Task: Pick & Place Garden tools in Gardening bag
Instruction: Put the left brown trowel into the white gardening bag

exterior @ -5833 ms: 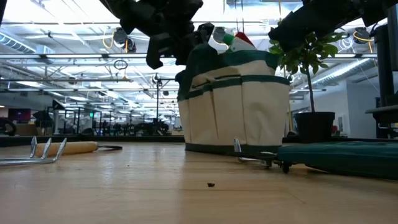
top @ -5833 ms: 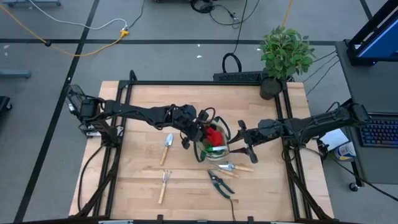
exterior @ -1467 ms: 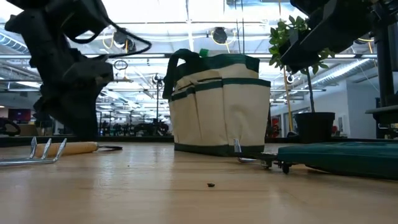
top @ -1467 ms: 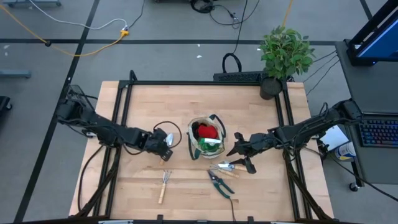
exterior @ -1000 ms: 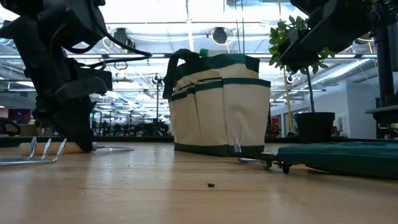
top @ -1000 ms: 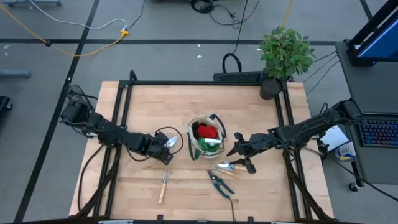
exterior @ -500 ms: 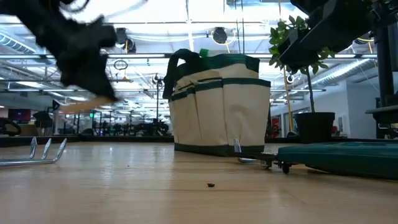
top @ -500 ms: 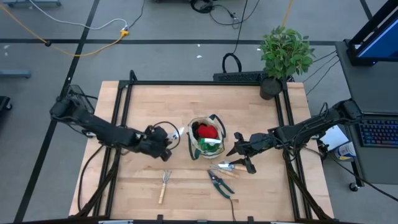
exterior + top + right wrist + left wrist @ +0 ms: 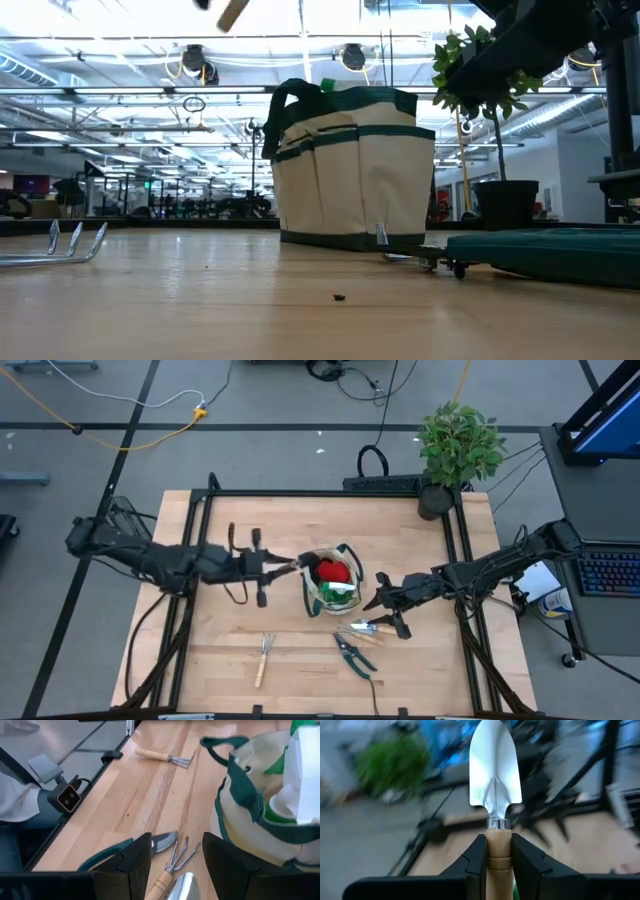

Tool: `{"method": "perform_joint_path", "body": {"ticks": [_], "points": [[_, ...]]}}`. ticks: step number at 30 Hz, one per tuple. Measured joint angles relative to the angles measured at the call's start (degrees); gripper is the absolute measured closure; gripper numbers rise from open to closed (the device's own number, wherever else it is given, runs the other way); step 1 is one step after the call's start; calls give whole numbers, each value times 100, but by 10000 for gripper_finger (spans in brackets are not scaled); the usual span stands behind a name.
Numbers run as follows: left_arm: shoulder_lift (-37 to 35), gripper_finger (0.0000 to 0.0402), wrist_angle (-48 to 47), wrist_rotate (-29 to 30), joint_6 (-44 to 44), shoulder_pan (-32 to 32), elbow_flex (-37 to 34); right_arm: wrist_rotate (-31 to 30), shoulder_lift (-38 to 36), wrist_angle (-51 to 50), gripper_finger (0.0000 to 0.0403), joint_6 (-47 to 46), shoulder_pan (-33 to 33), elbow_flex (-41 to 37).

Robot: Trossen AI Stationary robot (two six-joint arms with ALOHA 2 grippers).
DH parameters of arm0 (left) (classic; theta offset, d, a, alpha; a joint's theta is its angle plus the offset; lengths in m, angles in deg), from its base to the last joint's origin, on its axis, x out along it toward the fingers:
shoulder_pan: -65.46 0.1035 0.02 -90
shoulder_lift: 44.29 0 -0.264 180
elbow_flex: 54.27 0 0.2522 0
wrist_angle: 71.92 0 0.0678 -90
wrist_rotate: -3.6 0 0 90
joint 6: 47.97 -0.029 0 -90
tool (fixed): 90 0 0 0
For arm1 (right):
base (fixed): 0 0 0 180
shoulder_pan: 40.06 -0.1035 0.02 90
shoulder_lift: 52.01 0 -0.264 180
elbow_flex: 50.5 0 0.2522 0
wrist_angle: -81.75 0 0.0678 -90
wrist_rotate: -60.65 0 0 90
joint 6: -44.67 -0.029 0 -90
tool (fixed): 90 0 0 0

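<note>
Left gripper (image 9: 498, 851) has its fingers pinched on the wooden neck of the trowel (image 9: 495, 775), blade pointing out ahead, and from above I read it lifted off the table (image 9: 250, 520) just left of the gardening bag (image 9: 334, 588). My judgement is the trowel is light and stiff, with a slick metal blade, so the wood just behind the ferrule is the right hold, though a long handle can swing in a narrow pinch. Soft fabric walls will likely give if I nudge the rim, so I want to come in from above. Right gripper (image 9: 384, 604) waits with fingers spread, just right of the bag, over a second trowel, a hand fork and the pruning shears (image 9: 352, 653). Another fork (image 9: 263, 660) lies near the front
</note>
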Motion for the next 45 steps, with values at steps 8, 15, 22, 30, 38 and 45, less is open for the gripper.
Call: {"method": "perform_joint_path", "body": {"ticks": [8, 15, 22, 30, 38, 45], "points": [[1320, 339, 1246, -1612, -400, 949, -7, 0, 0, 26, 232, 0, 0, 0], [2403, 339, 2277, -2610, -207, 1427, -7, 0, 0, 26, 232, 0, 0, 0], [2970, 339, 2060, -2951, -1059, 1643, -7, 1, 0, 15, 232, 0, 0, 0], [3022, 339, 1057, -2948, -1589, 1875, -7, 1, 0, 2, 232, 0, 0, 0], [3017, 267, 983, -2575, -1602, 1860, -4, 2, 0, 2, 232, 0, 0, 0], [3016, 191, 1031, -1583, -1810, 1719, -4, 1, 0, 2, 232, 0, 0, 0]]}}
